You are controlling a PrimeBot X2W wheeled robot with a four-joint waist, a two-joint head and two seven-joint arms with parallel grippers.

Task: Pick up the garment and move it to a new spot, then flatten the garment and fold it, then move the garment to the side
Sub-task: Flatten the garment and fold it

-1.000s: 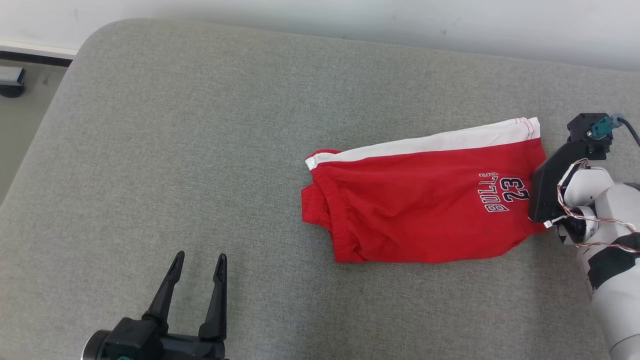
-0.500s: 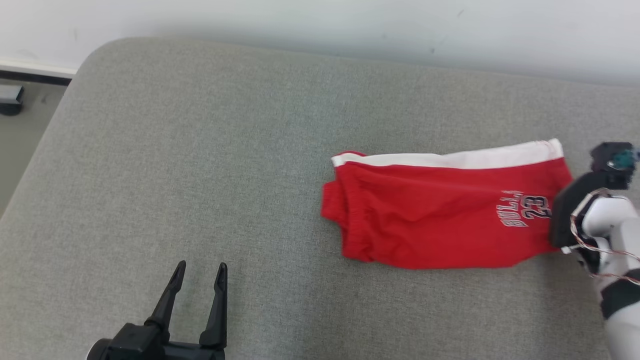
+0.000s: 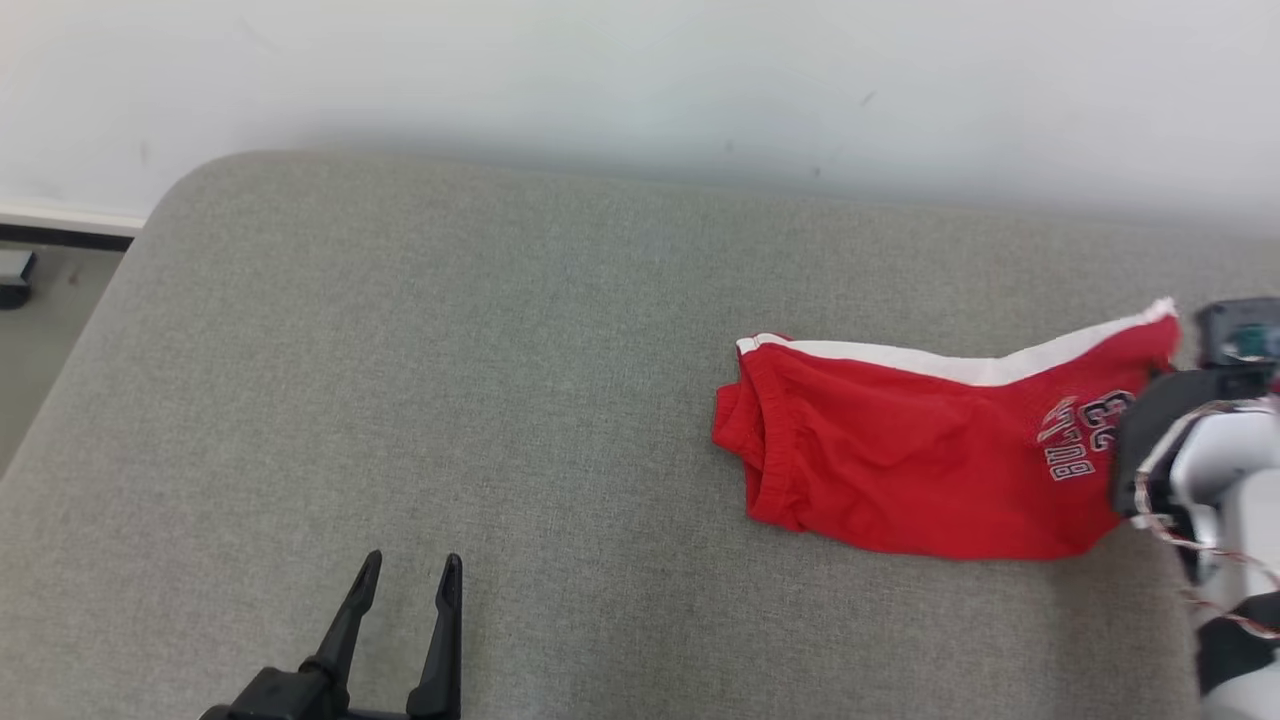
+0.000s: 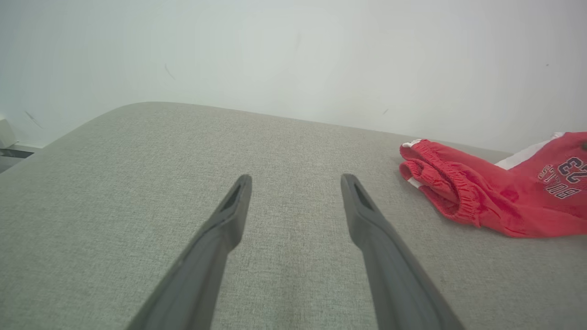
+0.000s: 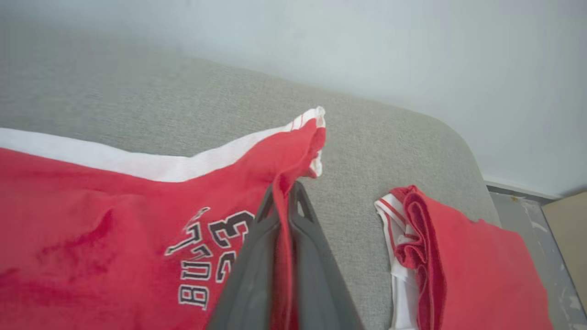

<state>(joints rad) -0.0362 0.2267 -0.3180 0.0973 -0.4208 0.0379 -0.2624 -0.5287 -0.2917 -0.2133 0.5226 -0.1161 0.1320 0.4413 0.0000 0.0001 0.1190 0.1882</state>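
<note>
The garment (image 3: 900,470) is a pair of red shorts with a white side stripe and "BULLS 23" print, lying on the grey cushion (image 3: 500,350) at the right. Its waistband end rests on the cushion while its hem end is raised. My right gripper (image 5: 286,192) is shut on that hem edge, with red cloth (image 5: 114,220) pinched between the two fingers. In the head view its wrist (image 3: 1170,440) covers the fingers. My left gripper (image 3: 412,565) stands open over bare cushion at the lower left, well apart from the shorts (image 4: 481,197); nothing is between its fingers (image 4: 229,215).
A second folded red and white garment (image 5: 467,270) lies near the cushion's right end, just beyond the held hem. A pale wall (image 3: 640,80) runs behind the cushion. The cushion's rounded left edge drops to the floor (image 3: 40,300).
The head camera has tilted up. The right gripper has dragged the shorts to the right and lifted the hem end, so the print now tilts upward. The left gripper has stayed open.
</note>
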